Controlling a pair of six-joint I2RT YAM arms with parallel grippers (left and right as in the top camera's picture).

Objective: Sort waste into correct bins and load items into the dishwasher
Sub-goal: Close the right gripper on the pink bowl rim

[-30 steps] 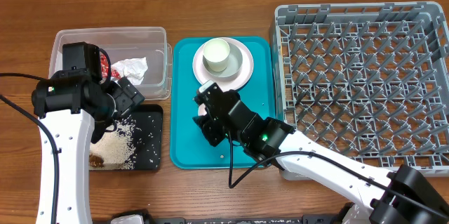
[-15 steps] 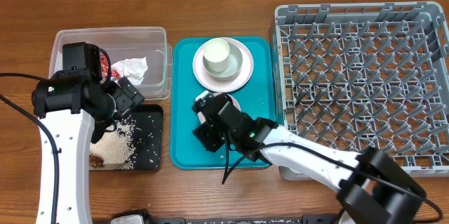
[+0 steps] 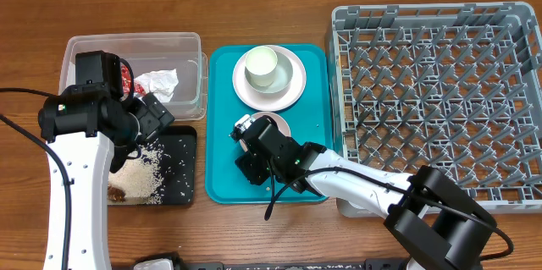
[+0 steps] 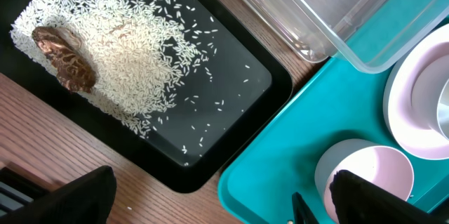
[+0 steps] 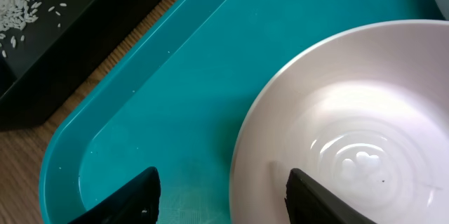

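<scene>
1. A small white bowl [image 5: 337,133] sits on the teal tray [image 5: 175,76]. Its rim lies between the parted fingers of the right gripper [image 5: 221,192], which clasps nothing.
2. The left gripper [image 4: 221,192] hangs spread wide and empty above the black tray [image 4: 238,122] of rice [image 4: 126,62].
3. A cup [image 3: 262,67] stands in another bowl on a plate [image 3: 292,92] beyond the bowl, with the grey dish rack [image 3: 440,101] to the right.

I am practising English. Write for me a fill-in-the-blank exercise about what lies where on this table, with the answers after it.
White grains of ___ lie in the black tray. On the teal tray, the cup stands in a bowl on a ___. The grey rack holds ___ dishes. In the clear tub, a red wrapper lies beside a white ___.
Answers: rice; plate; no; napkin.
</scene>
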